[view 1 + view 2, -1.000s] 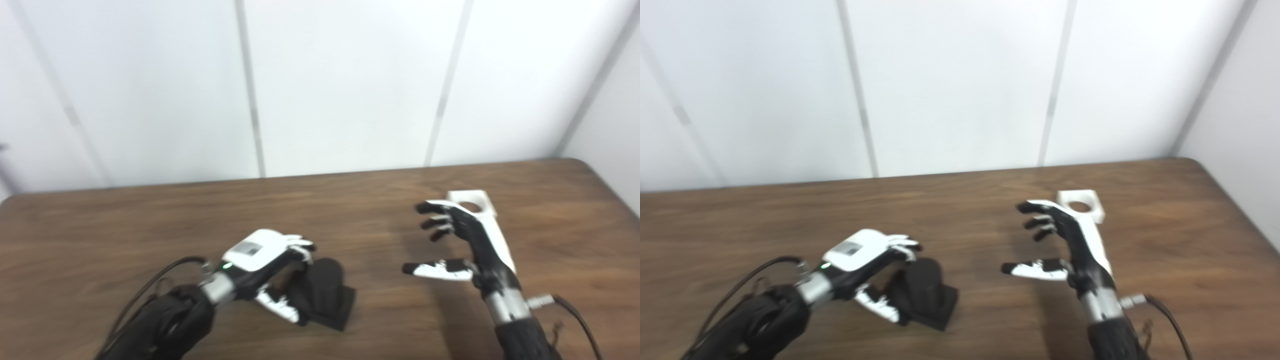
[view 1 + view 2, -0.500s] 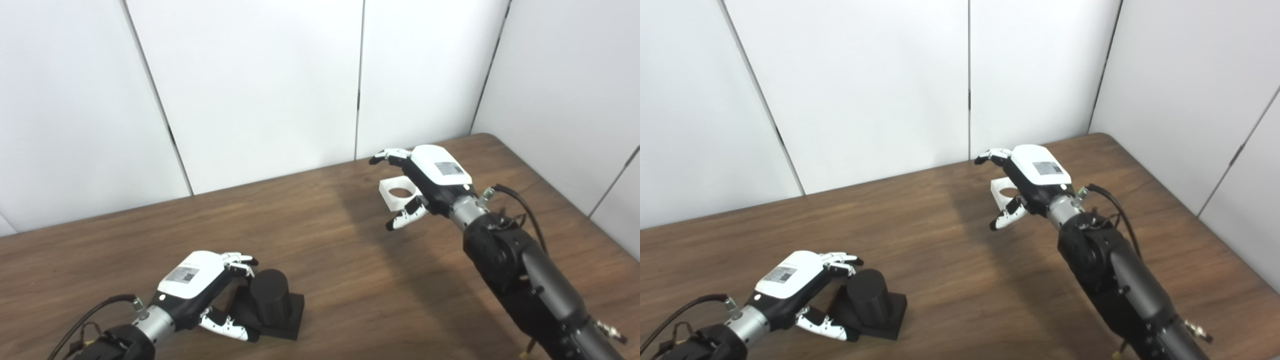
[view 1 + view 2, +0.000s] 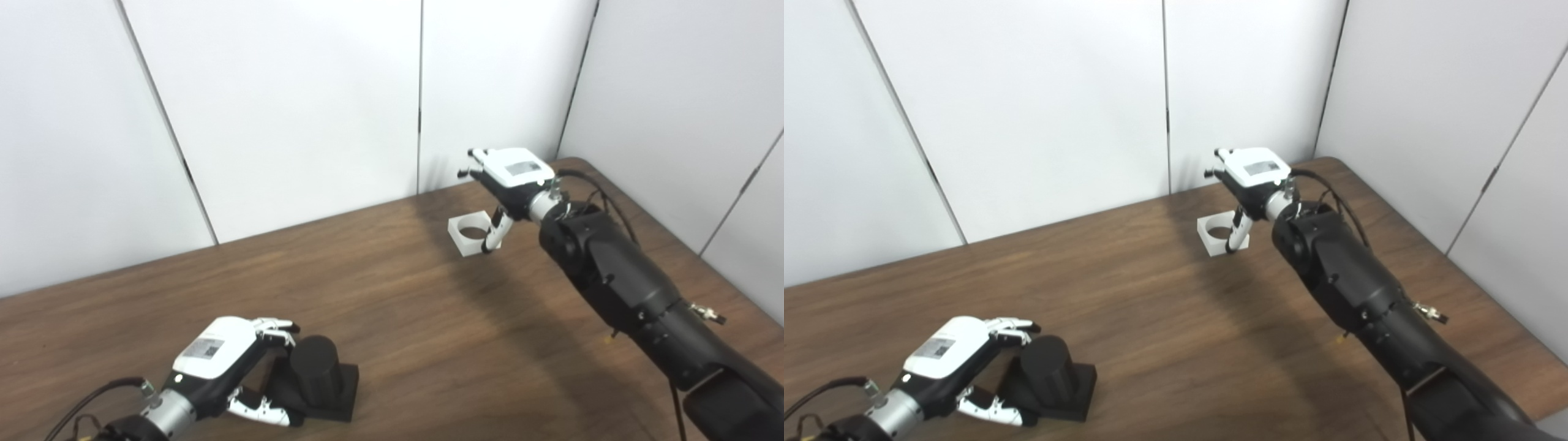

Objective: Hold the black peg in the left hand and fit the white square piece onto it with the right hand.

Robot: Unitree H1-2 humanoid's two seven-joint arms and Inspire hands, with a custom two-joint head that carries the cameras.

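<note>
**While both hands reach, neither piece is lifted yet**

Left eye view: the left hand [image 3: 223, 361] cups the black peg [image 3: 313, 373] with fingers apart, touching or nearly so; I cannot tell if it grips. The peg stands upright on its square base on the wooden table [image 3: 392, 306]. To do this well, I think the fingers should wrap the cylinder low.

Right eye view: the right hand [image 3: 1251, 177], fingers apart, hovers over the white square piece [image 3: 1220, 236], thumb beside its edge. Nothing lies between both parts.

Bare table [image 3: 398, 306] between both hands
</note>
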